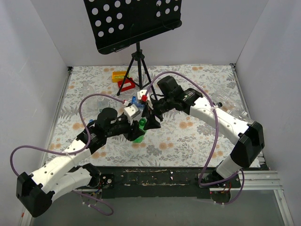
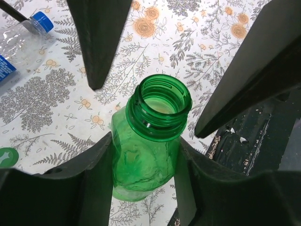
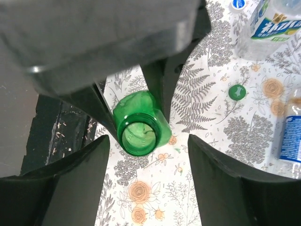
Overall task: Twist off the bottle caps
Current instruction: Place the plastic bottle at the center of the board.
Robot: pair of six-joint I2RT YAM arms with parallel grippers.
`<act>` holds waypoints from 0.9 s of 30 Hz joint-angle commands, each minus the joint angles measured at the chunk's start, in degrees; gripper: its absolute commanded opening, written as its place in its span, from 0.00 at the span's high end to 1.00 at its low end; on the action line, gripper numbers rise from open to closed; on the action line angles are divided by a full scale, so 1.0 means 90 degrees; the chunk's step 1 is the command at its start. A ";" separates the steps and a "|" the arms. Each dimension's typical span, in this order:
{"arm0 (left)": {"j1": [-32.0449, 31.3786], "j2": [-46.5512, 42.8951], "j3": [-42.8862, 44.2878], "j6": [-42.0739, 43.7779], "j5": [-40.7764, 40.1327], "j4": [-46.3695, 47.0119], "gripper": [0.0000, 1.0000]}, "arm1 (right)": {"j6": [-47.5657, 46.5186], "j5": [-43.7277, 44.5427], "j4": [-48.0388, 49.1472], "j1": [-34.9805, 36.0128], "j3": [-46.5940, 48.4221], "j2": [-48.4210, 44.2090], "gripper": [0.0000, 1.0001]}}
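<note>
A green bottle [image 2: 146, 155] stands upright with its mouth open and no cap on it; it also shows in the top view [image 1: 138, 134] and the right wrist view [image 3: 138, 125]. My left gripper [image 2: 143, 143] is shut on the bottle's body just below the neck. My right gripper [image 3: 148, 141] is open and empty, its fingers spread just above and beside the open mouth; in the top view it [image 1: 151, 121] sits over the bottle. A green cap [image 3: 237, 91] lies loose on the tablecloth, seen also at the left wrist view's edge [image 2: 6, 157].
A clear bottle [image 2: 19, 42] with a blue cap [image 2: 42, 21] lies nearby. Labelled clear bottles [image 3: 268, 23] [image 3: 291, 132] lie close by. A black tripod stand [image 1: 137, 66] and red and yellow blocks [image 1: 123, 80] are at the back. The table's dark front edge [image 1: 155, 176] is close.
</note>
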 commanded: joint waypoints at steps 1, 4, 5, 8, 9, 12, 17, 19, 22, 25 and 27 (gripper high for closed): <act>-0.0019 -0.0516 -0.0242 -0.0237 -0.0322 0.0018 0.84 | -0.0007 0.0003 -0.0112 -0.0046 0.0495 -0.0141 0.23; -0.0010 -0.0761 -0.0389 -0.0481 -0.0537 0.0057 0.84 | -0.0241 -0.0065 -0.0326 -0.0261 0.0583 -0.0306 0.17; -0.0010 -0.0858 -0.0428 -0.0579 -0.0596 0.0066 0.84 | -0.0299 -0.0085 -0.0385 -0.0368 0.0554 -0.0394 0.16; -0.0010 -0.1122 -0.0574 -0.0804 -0.0801 0.0076 0.85 | -0.0524 -0.0387 -0.0503 -0.0797 0.0262 -0.0784 0.15; -0.0019 -0.1200 -0.0681 -0.0862 -0.0859 0.0115 0.85 | -0.0563 -0.0465 -0.0445 -0.0953 0.0106 -0.0959 0.14; -0.0010 -0.1464 -0.0848 -0.1048 -0.1055 0.0154 0.85 | -0.0729 -0.0710 -0.0425 -0.1471 -0.0392 -0.1390 0.14; -0.0010 -0.1854 -0.0946 -0.1273 -0.1406 0.0203 0.85 | -0.0769 -0.1061 -0.0074 -0.2233 -0.1436 -0.2014 0.14; -0.0019 -0.1923 -0.0937 -0.1283 -0.1475 0.0184 0.85 | -0.0779 -0.1218 0.0034 -0.2467 -0.1760 -0.2142 0.14; -0.0019 -0.2021 -0.0926 -0.1400 -0.1767 0.0115 0.85 | -0.0847 -0.1500 0.0141 -0.2693 -0.2092 -0.2260 0.13; -0.0019 -0.2216 -0.0975 -0.1604 -0.2070 0.0115 0.85 | -0.0847 -0.1735 0.0366 -0.2917 -0.2433 -0.2357 0.14; -0.0010 -0.2343 -0.1034 -0.1780 -0.2217 0.0096 0.85 | -0.0847 -0.1852 0.0502 -0.3054 -0.2648 -0.2387 0.14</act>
